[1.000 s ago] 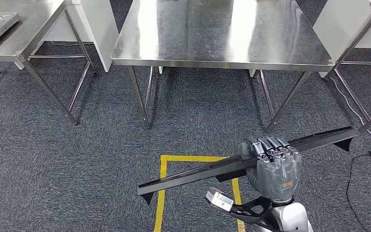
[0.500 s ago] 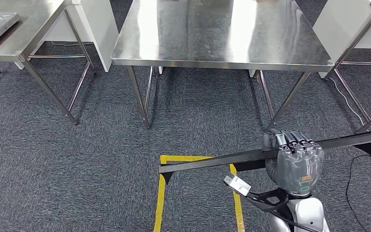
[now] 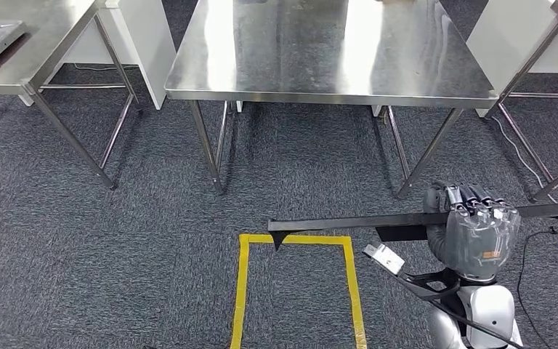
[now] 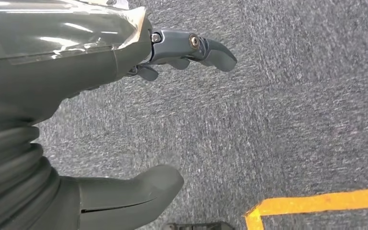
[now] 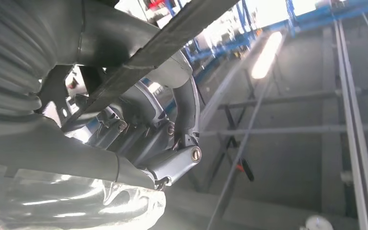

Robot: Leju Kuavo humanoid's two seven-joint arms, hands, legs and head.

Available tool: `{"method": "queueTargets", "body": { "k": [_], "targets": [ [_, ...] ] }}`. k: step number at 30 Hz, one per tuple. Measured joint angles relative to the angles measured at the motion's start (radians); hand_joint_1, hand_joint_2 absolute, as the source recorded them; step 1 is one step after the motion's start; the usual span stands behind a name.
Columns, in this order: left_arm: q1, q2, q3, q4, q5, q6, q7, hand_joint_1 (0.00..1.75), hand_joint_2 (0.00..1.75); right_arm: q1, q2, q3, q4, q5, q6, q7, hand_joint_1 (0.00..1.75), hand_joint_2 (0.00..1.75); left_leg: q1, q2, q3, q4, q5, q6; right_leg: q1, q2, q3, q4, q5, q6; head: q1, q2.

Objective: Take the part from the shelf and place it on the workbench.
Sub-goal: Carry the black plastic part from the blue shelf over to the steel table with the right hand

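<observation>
Low at the right of the head view, the right hand [image 3: 474,231] is raised, knuckles up, fingers [image 3: 472,198] curled over a long black part [image 3: 349,222] held level above the carpet [image 3: 116,240] and yellow tape [image 3: 243,283], short of the steel workbench [image 3: 327,54]. Over the carpet, the left hand [image 4: 76,120] hangs with fingers apart, holding nothing.

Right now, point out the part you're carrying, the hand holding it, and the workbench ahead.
Black part [image 3: 334,222]: head view, on the long bar left of the hand.
Right hand [image 3: 476,229]: head view, on its back.
Workbench [image 3: 320,47]: head view, on the bare steel top.
</observation>
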Motion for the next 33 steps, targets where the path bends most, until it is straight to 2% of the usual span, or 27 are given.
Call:
{"method": "queueTargets", "body": {
  "k": [1,2,3,4,5,7,9,10,11,13,14,15,16,18,19,20,22,24,26,29,30,31,32,33],
  "targets": [
    [0.000,-0.001,0.000,0.000,0.000,0.000,0.001,0.00,1.75,-0.002,-0.002,-0.002,0.004,-0.004,0.011,-0.001,1.75,1.75,0.004,0.001,0.001,0.004,-0.004,-0.006,-0.006,-0.003,0.028,-0.051,0.022,0.013,0.000,0.000],
    [0.001,-0.001,0.000,0.000,-0.001,0.000,0.002,0.00,1.75,-0.005,-0.003,-0.003,0.008,-0.007,0.018,-0.002,1.75,1.75,0.007,0.001,0.002,0.010,-0.011,-0.016,-0.012,-0.011,0.067,-0.124,0.047,0.026,0.002,0.000],
    [0.001,0.000,-0.001,0.000,-0.001,0.001,0.003,0.00,1.75,-0.009,-0.003,-0.004,0.012,-0.009,0.021,-0.002,1.75,1.75,0.009,0.001,0.001,0.019,-0.019,-0.028,-0.014,-0.015,0.103,-0.186,0.065,0.034,0.004,0.000],
    [0.001,0.002,-0.001,0.000,-0.001,0.002,0.003,0.00,1.75,-0.011,-0.004,-0.005,0.016,-0.010,0.022,-0.002,1.75,1.75,0.008,0.001,0.001,0.025,-0.026,-0.038,-0.015,-0.016,0.127,-0.226,0.073,0.032,0.004,0.000],
    [0.000,0.003,-0.001,0.000,-0.001,0.003,0.004,0.00,1.75,-0.013,-0.004,-0.006,0.019,-0.010,0.023,-0.002,1.75,1.75,0.006,0.001,0.001,0.028,-0.031,-0.046,-0.014,-0.016,0.138,-0.244,0.074,0.026,0.003,0.000],
    [0.001,0.004,-0.002,0.000,-0.001,0.004,0.005,0.00,1.75,-0.017,-0.005,-0.008,0.025,-0.015,0.036,-0.004,1.75,1.75,0.009,0.002,0.005,0.024,-0.035,-0.053,-0.010,-0.008,0.139,-0.241,0.069,0.002,-0.004,0.000],
    [0.000,0.004,-0.003,0.000,0.001,0.005,0.006,0.00,1.75,-0.036,-0.007,-0.009,0.037,-0.049,0.087,-0.015,1.75,1.75,0.016,0.002,-0.001,0.046,-0.051,-0.058,-0.009,-0.003,0.145,-0.242,0.065,-0.015,-0.007,0.000],
    [0.000,0.004,-0.004,0.000,0.002,0.006,0.007,0.00,1.75,-0.053,-0.009,-0.009,0.050,-0.086,0.125,-0.028,1.75,1.75,0.017,0.002,-0.019,0.085,-0.072,-0.060,-0.008,-0.001,0.148,-0.243,0.064,-0.022,-0.008,0.000],
    [0.000,0.004,-0.004,0.000,0.002,0.005,0.007,0.00,1.75,-0.075,-0.013,-0.010,0.072,-0.132,0.164,-0.044,1.75,1.75,0.017,0.001,-0.051,0.146,-0.098,-0.061,-0.006,0.001,0.151,-0.243,0.062,-0.027,-0.009,0.000],
    [0.001,0.004,-0.006,0.000,0.003,0.004,0.008,0.00,1.75,-0.131,-0.023,-0.013,0.139,-0.218,0.221,-0.079,1.75,1.75,0.015,0.001,-0.135,0.281,-0.141,-0.059,0.001,0.005,0.155,-0.243,0.058,-0.034,-0.009,0.000],
    [0.001,0.004,-0.008,0.000,0.003,0.003,0.009,0.00,1.75,-0.165,-0.029,-0.016,0.184,-0.252,0.241,-0.096,1.75,1.75,0.014,0.001,-0.168,0.320,-0.140,-0.055,0.005,0.006,0.157,-0.243,0.056,-0.037,-0.010,0.000],
    [0.002,0.004,-0.009,0.000,0.003,0.003,0.010,0.00,1.75,-0.204,-0.036,-0.019,0.233,-0.282,0.258,-0.113,1.75,1.75,0.012,0.000,-0.183,0.322,-0.120,-0.049,0.009,0.008,0.161,-0.243,0.054,-0.039,-0.010,0.000],
    [0.002,0.004,-0.011,0.000,0.002,0.004,0.010,0.00,1.75,-0.249,-0.042,-0.022,0.285,-0.310,0.273,-0.129,1.75,1.75,0.009,-0.001,-0.179,0.286,-0.082,-0.040,0.012,0.011,0.165,-0.243,0.052,-0.042,-0.010,0.000],
    [0.001,0.006,-0.014,0.000,0.002,0.006,0.012,0.00,1.75,-0.346,-0.055,-0.027,0.393,-0.355,0.288,-0.156,1.75,1.75,-0.002,-0.007,-0.135,0.155,0.003,-0.016,0.016,0.014,0.170,-0.244,0.048,-0.045,-0.009,0.000],
    [0.000,0.007,-0.014,0.000,0.003,0.007,0.013,0.00,1.75,-0.396,-0.062,-0.029,0.450,-0.370,0.292,-0.167,1.75,1.75,-0.008,-0.008,-0.116,0.101,0.029,-0.007,0.019,0.016,0.170,-0.244,0.046,-0.044,-0.010,0.000],
    [0.000,0.008,-0.014,0.000,0.004,0.009,0.013,0.00,1.75,-0.443,-0.068,-0.029,0.507,-0.382,0.295,-0.178,1.75,1.75,-0.013,-0.008,-0.105,0.069,0.040,-0.001,0.021,0.018,0.169,-0.245,0.044,-0.041,-0.010,0.000],
    [0.000,0.009,-0.014,0.000,0.007,0.012,0.014,0.00,1.75,-0.520,-0.079,-0.029,0.607,-0.397,0.302,-0.192,1.75,1.75,-0.019,-0.004,-0.100,0.053,0.039,0.000,0.022,0.019,0.169,-0.250,0.042,-0.031,-0.012,0.000],
    [0.001,0.009,-0.014,0.000,0.011,0.015,0.014,0.00,1.75,-0.571,-0.087,-0.027,0.678,-0.403,0.304,-0.199,1.75,1.75,-0.016,-0.004,-0.087,0.037,0.044,0.002,0.023,0.011,0.165,-0.241,0.035,-0.023,-0.012,0.000],
    [0.001,0.009,-0.015,0.000,0.012,0.015,0.014,0.00,1.75,-0.597,-0.092,-0.025,0.713,-0.405,0.305,-0.201,1.75,1.75,-0.011,-0.004,-0.074,0.022,0.047,0.006,0.025,0.002,0.154,-0.218,0.025,-0.020,-0.011,0.000],
    [0.000,0.009,-0.015,0.000,0.012,0.016,0.014,0.00,1.75,-0.608,-0.094,-0.024,0.727,-0.405,0.305,-0.202,1.75,1.75,-0.012,-0.005,-0.070,0.020,0.047,0.009,0.024,0.000,0.140,-0.190,0.014,-0.022,-0.010,0.000],
    [0.000,0.009,-0.015,0.000,0.012,0.017,0.014,0.00,1.75,-0.614,-0.094,-0.024,0.737,-0.405,0.305,-0.202,1.75,1.75,-0.012,-0.005,-0.069,0.020,0.046,0.010,0.023,0.000,0.126,-0.164,0.004,-0.024,-0.008,0.000],
    [0.000,0.008,-0.014,0.000,0.013,0.017,0.014,0.00,1.75,-0.627,-0.094,-0.021,0.767,-0.405,0.305,-0.202,1.75,1.75,-0.012,-0.005,-0.065,0.020,0.042,0.012,0.022,0.000,0.083,-0.096,-0.013,-0.022,-0.005,0.000],
    [0.001,0.007,-0.014,0.000,0.014,0.018,0.014,0.00,1.75,-0.644,-0.095,-0.019,0.805,-0.406,0.304,-0.202,1.75,1.75,-0.011,-0.006,-0.057,0.021,0.034,0.011,0.018,-0.001,0.053,-0.065,-0.007,-0.013,-0.002,0.000],
    [0.001,0.007,-0.014,0.000,0.015,0.019,0.014,0.00,1.75,-0.663,-0.095,-0.014,0.848,-0.406,0.303,-0.204,1.75,1.75,-0.012,-0.007,-0.047,0.025,0.022,0.005,0.014,-0.008,0.049,-0.091,0.023,0.000,0.002,0.000]
  ]
}}
